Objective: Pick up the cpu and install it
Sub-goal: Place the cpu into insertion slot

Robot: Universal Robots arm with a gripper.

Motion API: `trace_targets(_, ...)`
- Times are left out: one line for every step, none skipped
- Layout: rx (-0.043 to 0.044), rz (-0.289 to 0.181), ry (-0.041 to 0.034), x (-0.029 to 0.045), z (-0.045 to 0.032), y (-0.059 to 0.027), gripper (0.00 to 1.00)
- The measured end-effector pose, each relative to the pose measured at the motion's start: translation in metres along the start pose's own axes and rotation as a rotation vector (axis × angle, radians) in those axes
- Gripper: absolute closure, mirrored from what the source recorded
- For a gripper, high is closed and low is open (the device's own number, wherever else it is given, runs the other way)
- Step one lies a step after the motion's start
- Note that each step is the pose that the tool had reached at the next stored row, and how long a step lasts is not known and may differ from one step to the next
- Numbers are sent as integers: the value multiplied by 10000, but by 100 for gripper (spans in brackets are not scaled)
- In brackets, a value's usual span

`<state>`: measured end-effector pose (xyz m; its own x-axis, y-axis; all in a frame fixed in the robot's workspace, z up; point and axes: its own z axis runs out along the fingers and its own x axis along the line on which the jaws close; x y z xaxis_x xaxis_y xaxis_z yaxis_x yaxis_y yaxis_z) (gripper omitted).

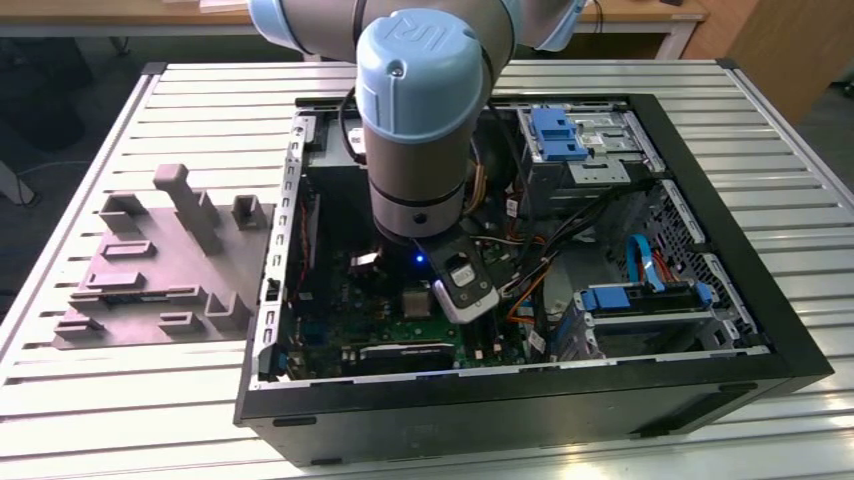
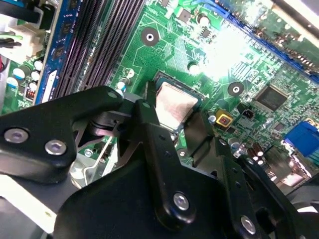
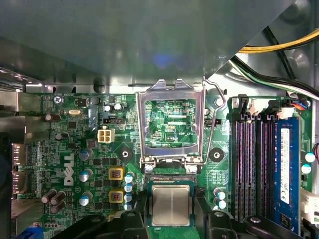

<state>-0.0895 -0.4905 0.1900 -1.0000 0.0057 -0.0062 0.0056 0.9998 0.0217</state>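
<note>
The cpu [image 3: 170, 205] is a small square chip with a pale silvery top. It lies level within the dark socket frame on the green motherboard [image 3: 75, 164]; in the second wrist view the cpu [image 2: 174, 102] shows between two black fingers. My gripper [image 3: 170, 215] straddles it, a finger [image 2: 149, 112] beside each of two opposite edges, but it is not yet shut on the chip. The socket's metal load plate [image 3: 169, 119] stands hinged open beside it. In the exterior view my gripper [image 1: 454, 290] reaches down into the open computer case [image 1: 747, 300].
Dark memory slots [image 3: 254, 169] run close beside the socket, with capacitors [image 3: 84, 174] on its other side. Cables [image 1: 534, 250] and blue drive brackets [image 1: 641, 300] crowd the case toward the exterior view's right. A grey moulded tray [image 1: 160, 270] sits on the slatted table outside the case.
</note>
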Motion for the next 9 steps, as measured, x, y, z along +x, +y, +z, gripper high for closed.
trace_targets(-4,-1,0,0,0,1,53)
trace_targets(-8,-1,0,-1,1,3,53)
trace_targets(-14,-2,-2,-1,2,6,53)
trace_targets(-16,-1,-2,-1,2,8,53)
trace_targets(-19,0,-1,0,2,8,53)
trace_targets(-19,0,-2,0,2,8,53)
trace_targets(-18,0,-1,0,1,8,55)
trace_targets(-18,0,-1,0,1,8,55)
trace_targets(-18,0,-1,0,1,8,56)
